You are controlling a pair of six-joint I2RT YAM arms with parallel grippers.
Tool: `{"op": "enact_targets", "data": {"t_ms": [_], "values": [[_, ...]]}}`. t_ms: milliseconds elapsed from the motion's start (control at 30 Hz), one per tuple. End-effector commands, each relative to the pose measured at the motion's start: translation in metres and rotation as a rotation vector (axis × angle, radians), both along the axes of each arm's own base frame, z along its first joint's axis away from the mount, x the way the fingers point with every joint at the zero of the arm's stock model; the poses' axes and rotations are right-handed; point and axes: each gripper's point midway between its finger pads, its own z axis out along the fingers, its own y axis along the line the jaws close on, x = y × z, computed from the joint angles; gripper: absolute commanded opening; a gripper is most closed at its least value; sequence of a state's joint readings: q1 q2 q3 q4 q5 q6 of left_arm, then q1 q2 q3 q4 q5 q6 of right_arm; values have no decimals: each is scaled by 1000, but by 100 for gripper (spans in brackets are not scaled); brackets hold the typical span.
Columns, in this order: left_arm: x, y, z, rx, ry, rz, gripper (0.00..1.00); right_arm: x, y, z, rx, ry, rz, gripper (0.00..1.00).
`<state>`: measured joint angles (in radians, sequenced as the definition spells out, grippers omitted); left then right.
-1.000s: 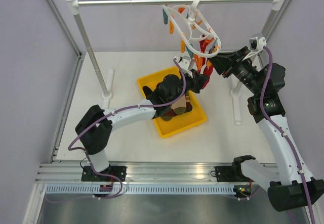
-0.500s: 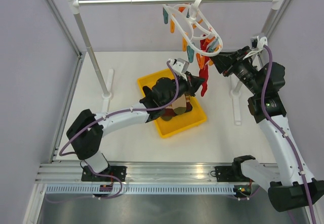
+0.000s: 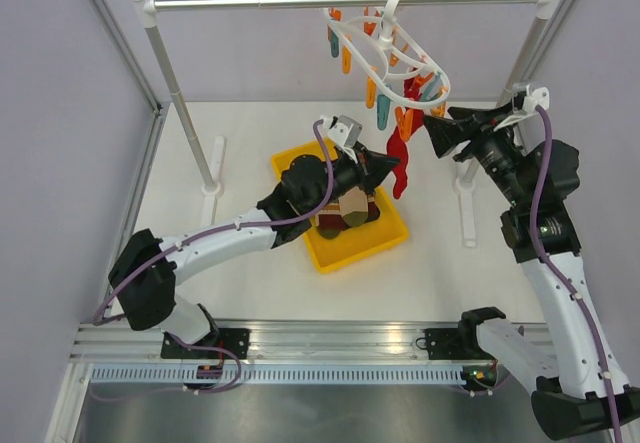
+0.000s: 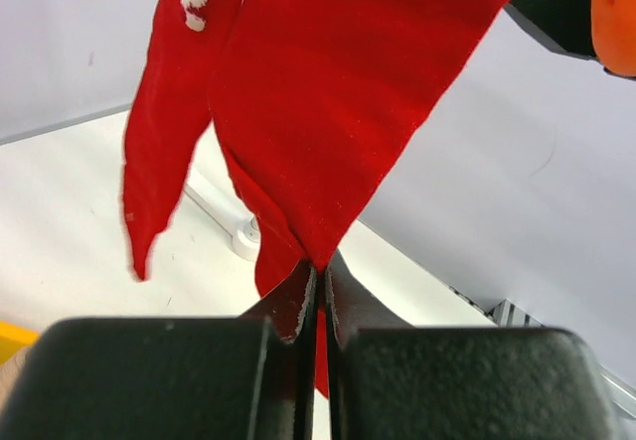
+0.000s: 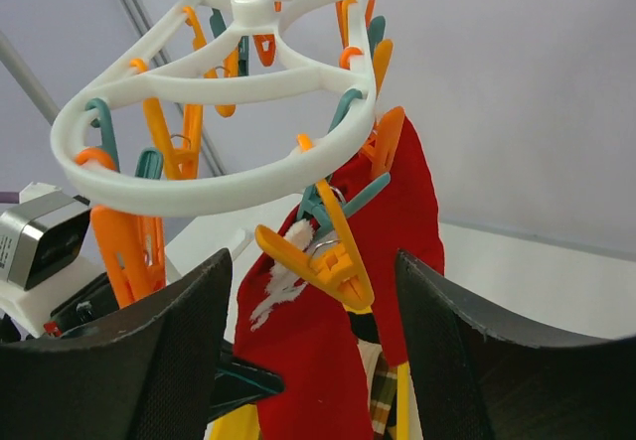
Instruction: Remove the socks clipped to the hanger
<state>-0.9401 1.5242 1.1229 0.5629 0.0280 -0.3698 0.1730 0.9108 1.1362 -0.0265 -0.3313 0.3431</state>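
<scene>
The white hanger [image 3: 352,29] hangs from the rail, ringed with orange and teal clips. Two red socks [image 3: 402,151] dangle from clips on its right side. My left gripper [image 3: 386,164] is shut on the lower tip of one red sock [image 4: 338,92]; the jaws [image 4: 320,273] pinch the fabric. A second red sock [image 4: 164,132] hangs just left of it. My right gripper [image 3: 436,129] stands open beside the hanger. In the right wrist view its fingers [image 5: 310,261] flank an orange clip [image 5: 328,261] that holds a red sock [image 5: 298,351] under the hanger [image 5: 199,190].
A yellow bin [image 3: 330,255] sits on the table below the hanger, with tan patterned and dark socks [image 3: 350,209] in it. The metal rail [image 3: 260,3] spans the back on two white posts [image 3: 180,103]. Another post base [image 3: 466,203] stands near the right arm.
My right gripper has opened and drawn back to the right. The hanger has swung right. My left gripper has shut on the red sock's tip and risen a little.
</scene>
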Motion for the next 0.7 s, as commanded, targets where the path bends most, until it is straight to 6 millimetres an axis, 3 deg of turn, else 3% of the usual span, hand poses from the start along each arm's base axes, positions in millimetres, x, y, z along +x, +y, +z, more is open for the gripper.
{"op": "enact_targets", "data": {"t_ms": [0,133,333,667], "values": [[-13,5,21,-35,-4,-48,2,-6,-9,-3,-24,-16,-47,71],[-12,13,19,-37,47,-82,2,-7,-7,-15,-45,-1,-31,70],[-11,32,20,-76,109,-126,2,-19,15,-26,-97,-24,120,70],[-15,54,36,-95,106,-157,2,17,-1,-56,-71,38,4,64]]}}
